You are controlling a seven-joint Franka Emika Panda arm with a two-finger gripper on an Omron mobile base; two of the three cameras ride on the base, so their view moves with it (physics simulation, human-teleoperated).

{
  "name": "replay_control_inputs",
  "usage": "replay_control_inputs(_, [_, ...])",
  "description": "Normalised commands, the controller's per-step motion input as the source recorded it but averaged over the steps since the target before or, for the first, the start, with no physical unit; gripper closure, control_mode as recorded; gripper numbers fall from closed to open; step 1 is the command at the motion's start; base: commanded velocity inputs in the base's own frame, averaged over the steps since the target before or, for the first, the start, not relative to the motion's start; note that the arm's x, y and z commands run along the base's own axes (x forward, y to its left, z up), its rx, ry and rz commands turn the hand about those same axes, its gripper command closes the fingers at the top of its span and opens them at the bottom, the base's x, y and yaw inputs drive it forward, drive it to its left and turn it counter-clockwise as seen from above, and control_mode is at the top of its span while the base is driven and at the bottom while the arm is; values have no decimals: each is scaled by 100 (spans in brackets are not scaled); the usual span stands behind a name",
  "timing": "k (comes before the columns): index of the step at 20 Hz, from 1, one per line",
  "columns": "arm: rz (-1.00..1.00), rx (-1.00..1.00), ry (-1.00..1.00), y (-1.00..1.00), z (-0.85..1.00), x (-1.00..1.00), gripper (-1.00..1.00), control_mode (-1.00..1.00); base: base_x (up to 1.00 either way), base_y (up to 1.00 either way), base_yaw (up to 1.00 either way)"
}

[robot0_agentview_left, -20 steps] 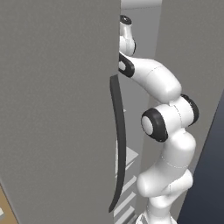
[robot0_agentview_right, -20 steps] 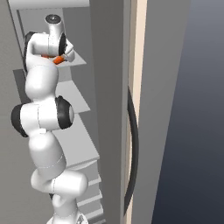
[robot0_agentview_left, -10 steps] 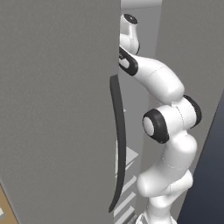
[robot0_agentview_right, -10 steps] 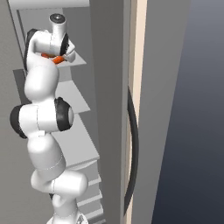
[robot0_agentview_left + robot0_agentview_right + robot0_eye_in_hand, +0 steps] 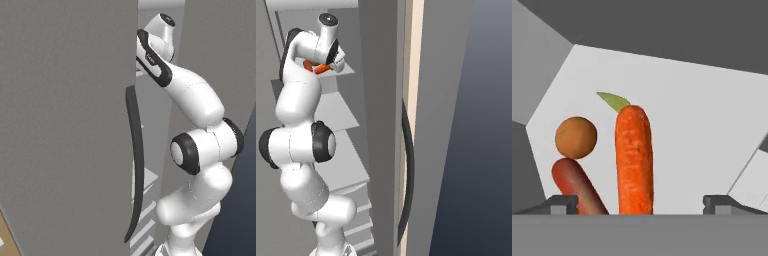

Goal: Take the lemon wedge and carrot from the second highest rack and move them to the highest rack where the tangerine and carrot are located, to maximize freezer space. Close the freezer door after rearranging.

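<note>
Carrot on the top shelf
The open gripper (image 5: 640,206) sits over the carrot (image 5: 634,160); the lemon comes next

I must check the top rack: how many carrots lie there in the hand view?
2: one bright orange carrot between the open gripper tips, one darker reddish carrot left of it, below the tangerine. Others may be hidden.

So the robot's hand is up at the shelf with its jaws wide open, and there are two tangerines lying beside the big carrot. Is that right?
Not quite: the hand view shows one tangerine, not two. It lies beside the big carrot, with a darker carrot below it. The gripper is at the shelf, jaws wide open.
</note>
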Motion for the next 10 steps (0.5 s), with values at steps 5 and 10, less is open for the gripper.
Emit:
replay_control_inputs(5, [0,3,-13,-2,14,-92,-100,-100,0,0,0])
replay_control_inputs(10, [0,0,-18,0,0,-100,-100,-100,0,0,0])
